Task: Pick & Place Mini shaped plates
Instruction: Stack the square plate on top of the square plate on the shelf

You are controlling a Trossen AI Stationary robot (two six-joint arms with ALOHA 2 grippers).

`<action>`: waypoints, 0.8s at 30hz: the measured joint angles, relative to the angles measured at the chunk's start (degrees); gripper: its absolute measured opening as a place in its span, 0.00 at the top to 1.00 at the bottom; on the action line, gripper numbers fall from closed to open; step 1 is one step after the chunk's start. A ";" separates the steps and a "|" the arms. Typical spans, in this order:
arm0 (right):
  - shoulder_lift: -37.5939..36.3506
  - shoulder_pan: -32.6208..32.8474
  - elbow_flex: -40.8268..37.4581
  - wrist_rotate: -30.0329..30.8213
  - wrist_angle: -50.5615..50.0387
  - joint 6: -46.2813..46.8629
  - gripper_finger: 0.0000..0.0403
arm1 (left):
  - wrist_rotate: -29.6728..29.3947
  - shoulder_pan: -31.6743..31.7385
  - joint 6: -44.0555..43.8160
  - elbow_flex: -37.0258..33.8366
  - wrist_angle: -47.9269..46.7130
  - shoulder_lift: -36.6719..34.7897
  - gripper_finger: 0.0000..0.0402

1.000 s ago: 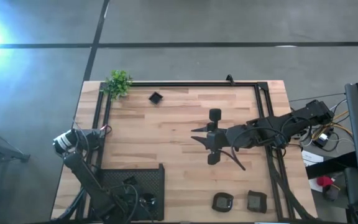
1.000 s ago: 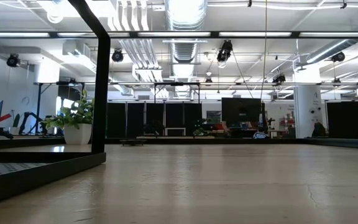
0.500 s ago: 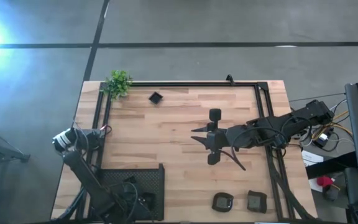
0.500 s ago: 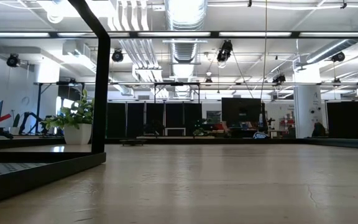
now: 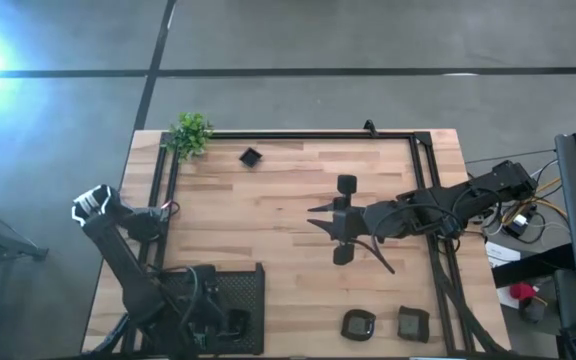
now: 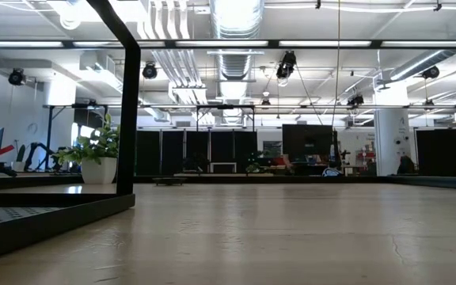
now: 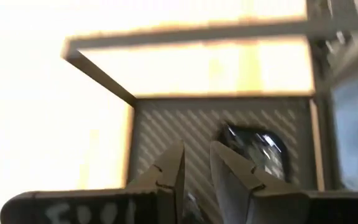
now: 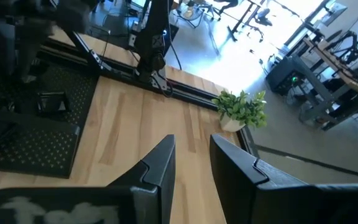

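Black glossy plate lies in the mesh tray just beyond the released left pincer.

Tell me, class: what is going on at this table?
Two robot arms are sorting small dark plates. The left gripper hangs over the black mesh tray, fingers apart, with a glossy plate lying in the tray below it. The right gripper waits empty at mid-table. Three more plates sit on the wood.

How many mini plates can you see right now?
4 visible: one near the plant, two on the table's near edge at right, one in the mesh tray. The left arm may hide more there.
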 joint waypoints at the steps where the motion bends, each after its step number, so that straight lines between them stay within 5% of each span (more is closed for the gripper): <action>1: 0.00 0.00 0.00 0.00 0.00 0.23 0.76 | -1.98 0.15 -0.03 0.00 -0.24 -0.59 0.82; 15: 0.00 0.00 -0.11 0.02 -0.06 0.38 0.76 | -16.55 9.14 -0.41 -0.09 -9.00 -7.22 0.82; 24: 0.00 0.00 -0.11 0.04 -0.15 1.17 0.76 | -17.02 21.41 -0.07 -0.59 -13.38 -13.19 0.82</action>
